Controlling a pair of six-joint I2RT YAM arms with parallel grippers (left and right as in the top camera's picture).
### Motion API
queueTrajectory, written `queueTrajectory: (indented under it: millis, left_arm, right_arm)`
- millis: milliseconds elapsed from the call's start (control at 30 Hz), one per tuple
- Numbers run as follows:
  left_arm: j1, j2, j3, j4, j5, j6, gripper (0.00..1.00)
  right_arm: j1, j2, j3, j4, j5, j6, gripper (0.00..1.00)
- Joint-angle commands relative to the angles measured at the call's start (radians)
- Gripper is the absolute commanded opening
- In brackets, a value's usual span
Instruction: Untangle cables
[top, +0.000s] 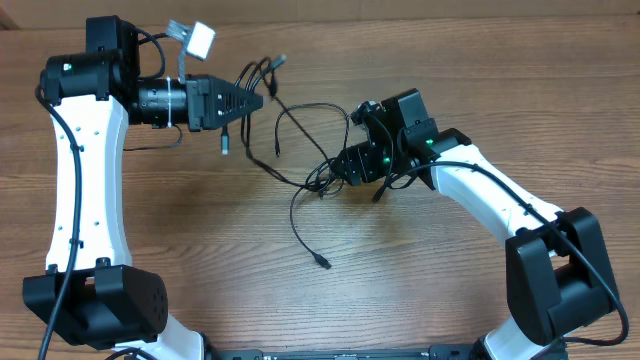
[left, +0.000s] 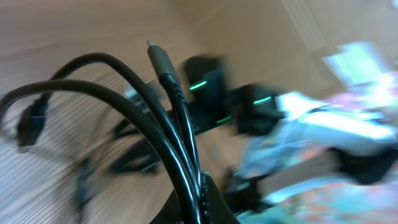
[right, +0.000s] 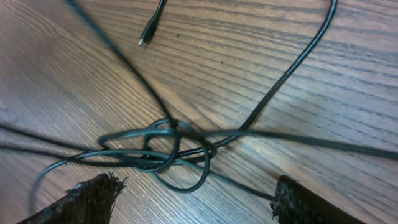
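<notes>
Wood-grain table (top: 450, 60); left end effector (top: 255, 100) clamps cables (left: 173, 87); right end effector (right: 196, 190) spread open over knot (right: 168, 146).

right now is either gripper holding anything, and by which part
The left gripper pinches several cables just behind their plug ends; the right gripper is open above the knot, holding nothing.

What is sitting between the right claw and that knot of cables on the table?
Nothing visible. The knot of cables lies on the wooden table just ahead of the open right claw, with only bare wood between them.
</notes>
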Motion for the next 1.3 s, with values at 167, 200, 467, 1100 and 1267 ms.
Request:
queueTrajectory:
  millis: [167, 200, 467, 1100, 1267]
  left_arm:
    - [-0.058, -0.019, 0.012, 0.01, -0.563, -0.118, 0.94]
    - [-0.066, -0.019, 0.012, 0.011, -0.592, -0.123, 1.0]
    - [-0.106, -0.018, 0.012, 0.02, -0.87, -0.224, 1.0]
    - [-0.19, -0.006, -0.224, 0.209, -0.851, -0.361, 1.0]
    - [-0.249, -0.003, -0.381, 0.383, -0.851, -0.423, 1.0]
  right_arm:
    - [0.009, 0.003, 0.014, 0.011, -0.01, -0.003, 0.84]
    - [0.009, 0.003, 0.014, 0.011, -0.01, -0.003, 0.85]
    - [0.009, 0.003, 0.014, 0.009, -0.01, -0.003, 0.86]
    - [0.009, 0.003, 0.014, 0.009, -0.01, -0.003, 0.91]
    - [0.009, 0.003, 0.014, 0.009, -0.01, -0.003, 0.91]
